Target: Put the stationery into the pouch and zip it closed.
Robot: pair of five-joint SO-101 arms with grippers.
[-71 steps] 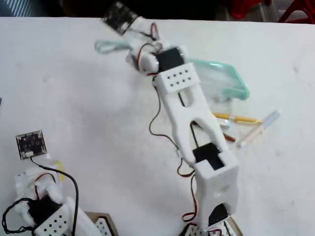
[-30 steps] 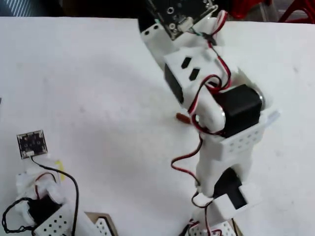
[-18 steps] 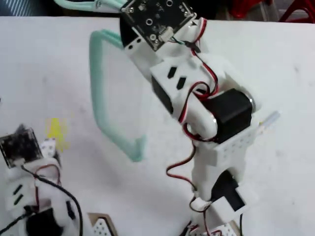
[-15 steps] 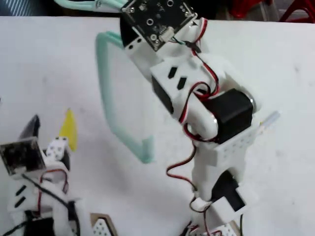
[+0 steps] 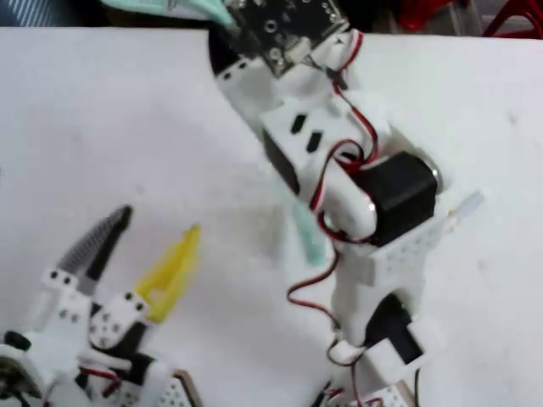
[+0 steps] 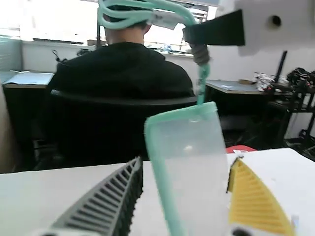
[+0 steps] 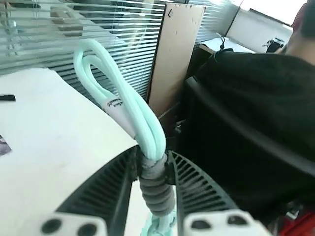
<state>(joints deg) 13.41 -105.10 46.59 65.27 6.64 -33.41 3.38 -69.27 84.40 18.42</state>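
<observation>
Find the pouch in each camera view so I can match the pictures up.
High view: a mint edge of the pouch shows mid-picture, beside the raised right arm.
Left wrist view: it hangs upright between the open fingers of the left gripper.
Right wrist view: a sliver of it shows past the right gripper, which is shut on its strap.
Shared landmark: the mint strap loop.

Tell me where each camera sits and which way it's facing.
High view: above the table, looking down on the open left gripper and right arm.
Left wrist: low over the table, facing the hanging pouch past its fingers.
Right wrist: high up, facing the room; right gripper shut on strap.
Shared: both wrist views show the strap.
</observation>
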